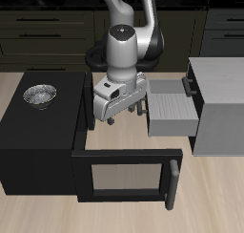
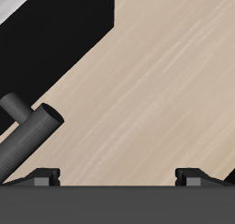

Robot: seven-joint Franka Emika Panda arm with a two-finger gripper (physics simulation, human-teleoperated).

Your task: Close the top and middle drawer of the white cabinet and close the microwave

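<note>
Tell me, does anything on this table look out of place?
Yes. The microwave door hangs wide open, and one drawer of the white cabinet juts far out. A metal bowl sits atop the microwave.

A white cabinet [image 1: 221, 103] with one pale drawer [image 1: 173, 107] pulled out just beside the gripper [image 1: 126, 118], and a black microwave [image 1: 38, 146] whose windowed door [image 1: 129, 175] hangs open below it
</note>
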